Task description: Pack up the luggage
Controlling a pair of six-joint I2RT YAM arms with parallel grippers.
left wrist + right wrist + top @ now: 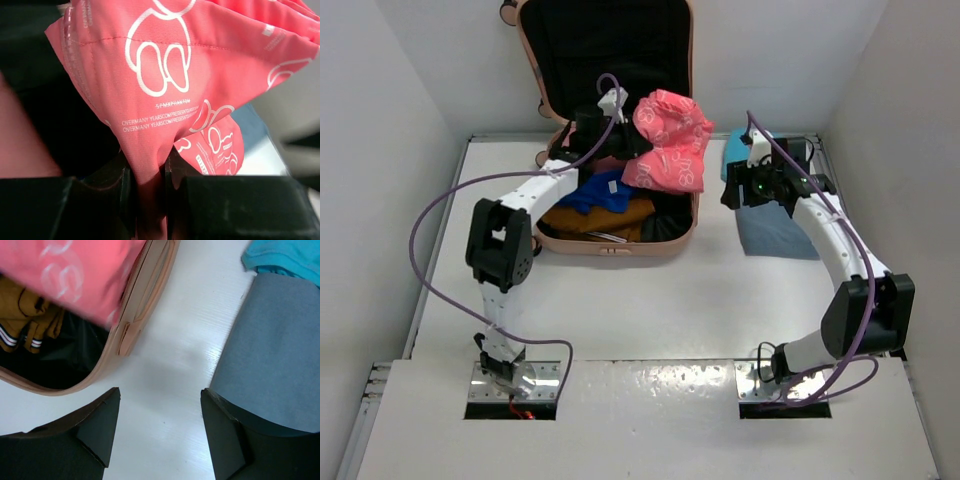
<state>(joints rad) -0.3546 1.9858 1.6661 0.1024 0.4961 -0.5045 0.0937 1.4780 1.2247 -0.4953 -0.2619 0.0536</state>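
The salmon-pink luggage (688,230) lies open at the table's back, its black-lined lid upright. Inside lie a mustard garment (605,217) and a blue garment (595,190). My left gripper (620,135) is shut on a coral-pink printed cloth (670,140) and holds it above the luggage's right half; in the left wrist view the cloth (170,75) is pinched between the jaws. My right gripper (745,190) is open and empty over bare table between the luggage rim (145,315) and a grey-blue folded garment (275,350).
A grey-blue folded garment (775,230) lies right of the luggage, with a teal garment (735,150) behind it, also in the right wrist view (285,255). White walls enclose the table on the left, back and right.
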